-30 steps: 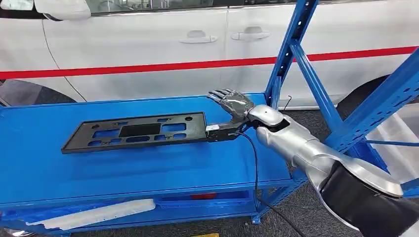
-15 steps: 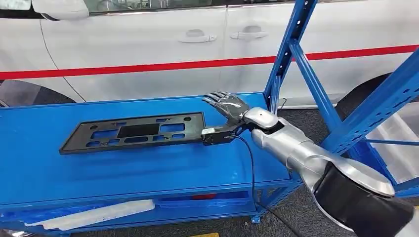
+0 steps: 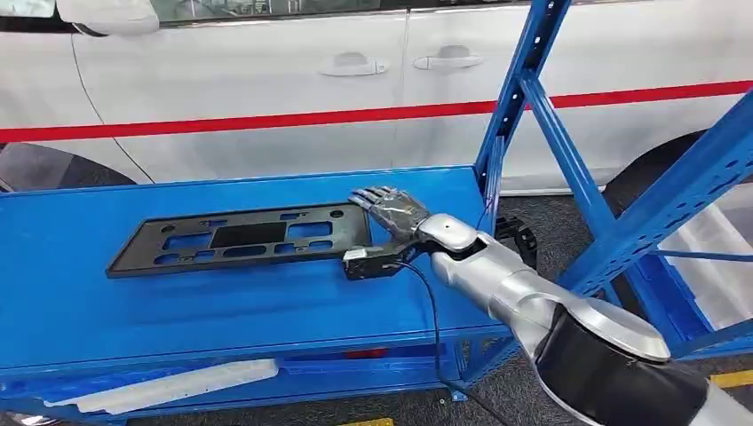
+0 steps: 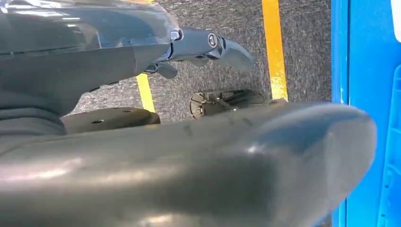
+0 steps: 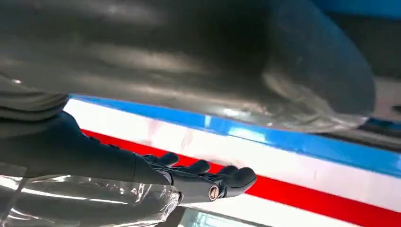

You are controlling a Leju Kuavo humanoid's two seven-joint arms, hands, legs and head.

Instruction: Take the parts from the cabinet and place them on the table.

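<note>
Behind the blue worktop (image 3: 80, 302) a white car (image 3: 266, 80) with a red stripe is parked. On the worktop the black plastic part (image 3: 240, 238) is laid flat. The right robot hand (image 3: 391, 213) is held spread at the part's right end, gripping nothing. The left robot hand (image 4: 208, 45) is seen over grey floor; its state cannot be told.
</note>
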